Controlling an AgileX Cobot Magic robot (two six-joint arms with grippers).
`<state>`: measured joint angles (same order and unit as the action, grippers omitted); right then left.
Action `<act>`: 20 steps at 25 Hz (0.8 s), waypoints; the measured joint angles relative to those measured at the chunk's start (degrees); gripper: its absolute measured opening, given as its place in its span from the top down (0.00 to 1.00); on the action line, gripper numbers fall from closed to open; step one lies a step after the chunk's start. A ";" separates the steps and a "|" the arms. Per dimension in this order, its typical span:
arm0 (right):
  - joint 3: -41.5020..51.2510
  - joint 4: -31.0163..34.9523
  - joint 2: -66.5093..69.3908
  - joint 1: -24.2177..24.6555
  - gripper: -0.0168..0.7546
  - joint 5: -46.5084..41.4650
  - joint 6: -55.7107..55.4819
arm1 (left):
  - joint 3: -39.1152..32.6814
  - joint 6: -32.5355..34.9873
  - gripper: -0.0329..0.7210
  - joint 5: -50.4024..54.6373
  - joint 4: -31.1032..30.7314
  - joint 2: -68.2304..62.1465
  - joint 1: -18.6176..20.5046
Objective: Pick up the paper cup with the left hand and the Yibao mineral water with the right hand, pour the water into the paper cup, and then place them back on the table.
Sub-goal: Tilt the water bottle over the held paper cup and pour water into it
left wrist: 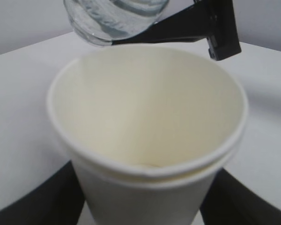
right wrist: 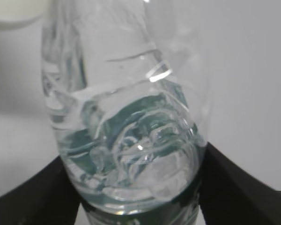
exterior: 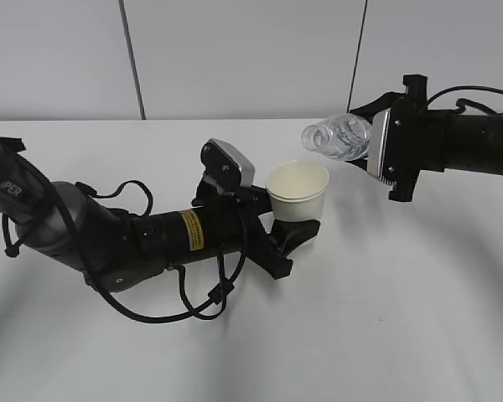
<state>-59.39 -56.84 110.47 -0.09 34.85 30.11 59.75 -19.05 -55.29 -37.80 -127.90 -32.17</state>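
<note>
The pouring step is in hand. The left claw is closed around the bottom part of the small cream-white paper cup, holding it upright just above the big plain white tabletop. The right claw grips the small clear ribbed plastic water bottle near its base, with a bit of dark green label showing there in the right wrist view. The bottle lies tipped on its side, with its open mouth pointing to 9 o'clock. That mouth sits at about 1 o'clock from the cup's rim, near it but a little off to the side and higher. The cup looks dry and empty inside, and I see no water falling. I think the pour has not started yet. Next, the bottle mouth should come right over the middle of the cup and tip down more, slowly, so the water lands inside and does not splash onto the tabletop.
</note>
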 joint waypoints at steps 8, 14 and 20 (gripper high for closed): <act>0.00 0.00 0.00 0.00 0.33 -0.69 2.18 | 0.00 -0.45 0.37 0.00 -1.18 0.00 0.00; 0.00 0.24 0.00 0.00 0.33 -1.31 3.54 | 0.00 -0.83 0.37 0.00 -1.74 0.00 0.00; 0.00 0.37 0.00 0.00 0.33 -1.67 5.75 | 0.00 -0.83 0.37 0.00 -1.79 0.00 0.00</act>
<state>-59.39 -56.47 110.47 -0.09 33.18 35.86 59.75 -19.88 -55.29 -39.59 -127.90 -32.17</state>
